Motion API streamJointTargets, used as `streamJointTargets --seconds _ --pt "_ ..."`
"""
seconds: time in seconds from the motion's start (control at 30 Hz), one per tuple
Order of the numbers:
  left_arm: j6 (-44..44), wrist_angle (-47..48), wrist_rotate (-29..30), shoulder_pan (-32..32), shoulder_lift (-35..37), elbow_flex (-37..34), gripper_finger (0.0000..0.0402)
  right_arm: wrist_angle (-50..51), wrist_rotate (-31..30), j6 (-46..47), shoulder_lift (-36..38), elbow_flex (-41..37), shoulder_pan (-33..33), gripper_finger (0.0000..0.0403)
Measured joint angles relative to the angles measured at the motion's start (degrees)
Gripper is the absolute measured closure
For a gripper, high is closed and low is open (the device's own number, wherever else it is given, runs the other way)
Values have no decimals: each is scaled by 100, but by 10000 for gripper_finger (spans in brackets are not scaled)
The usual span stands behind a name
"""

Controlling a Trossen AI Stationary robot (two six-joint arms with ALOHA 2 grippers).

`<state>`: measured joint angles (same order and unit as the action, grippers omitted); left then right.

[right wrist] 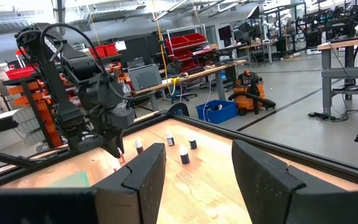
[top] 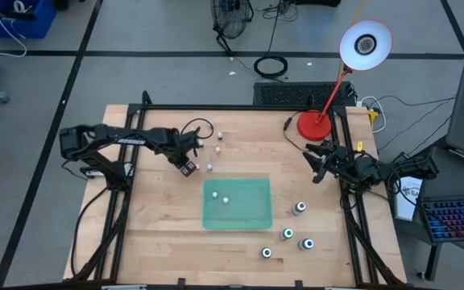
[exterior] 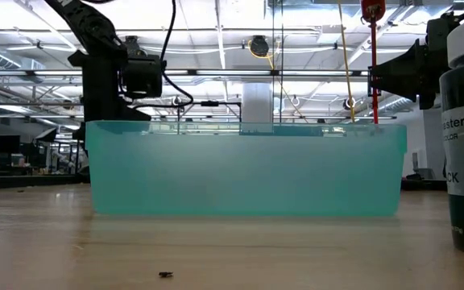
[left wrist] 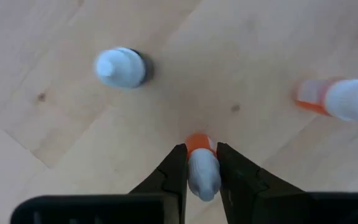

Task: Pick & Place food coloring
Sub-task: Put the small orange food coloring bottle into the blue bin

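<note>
While the small orange-bodied, white-capped food coloring bottle [left wrist: 201, 167] stands on the pale wooden table [top: 159, 217], it is clasped between the two dark fingers of the left gripper [left wrist: 201, 171], whose pads are seen pressed against the bottle's cap on either side. Near it on the bare wood, a dark-bodied bottle with a white cap [left wrist: 122, 67] stands apart, and another orange bottle with a white cap [left wrist: 340, 99] is seen at the far side. Two small white-capped bottles [top: 221, 196] are already held inside the flat translucent green rectangular tray [top: 252, 217] at the middle of the table. Four slightly larger bottles with grey bodies and green or blue tops [top: 299, 209] are grouped on the wood just beyond the tray's right edge. The right gripper [top: 319, 165] is held over the table's right rear, near the round base of a red desk lamp [top: 314, 124], with its fingers [right wrist: 272, 180] spread apart and nothing between them.
</note>
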<state>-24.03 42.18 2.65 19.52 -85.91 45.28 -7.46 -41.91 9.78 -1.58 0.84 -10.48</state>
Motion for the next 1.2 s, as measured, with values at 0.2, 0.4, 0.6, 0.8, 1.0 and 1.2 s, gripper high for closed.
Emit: streamJointTargets --seconds 0.2,0.4,0.6,0.8,1.0,1.2 --pt "35 377 -111 -658 173 654 337 0 0 0 0 2 0 228" --pt "-5 1309 198 -1603 104 2073 337 -2 0 2 1 2 0 229" --pt "288 1497 778 -2366 -437 3401 337 0 0 2 2 0 0 230" --pt "1119 1486 704 -2545 -1702 4212 337 -51 0 0 1 2 0 227" --pt "1739 1483 329 -2542 -2764 4615 337 -92 0 2 2 2 0 231" --pt "1849 1471 187 -2463 -3186 4644 337 -90 0 2 2 2 0 228"
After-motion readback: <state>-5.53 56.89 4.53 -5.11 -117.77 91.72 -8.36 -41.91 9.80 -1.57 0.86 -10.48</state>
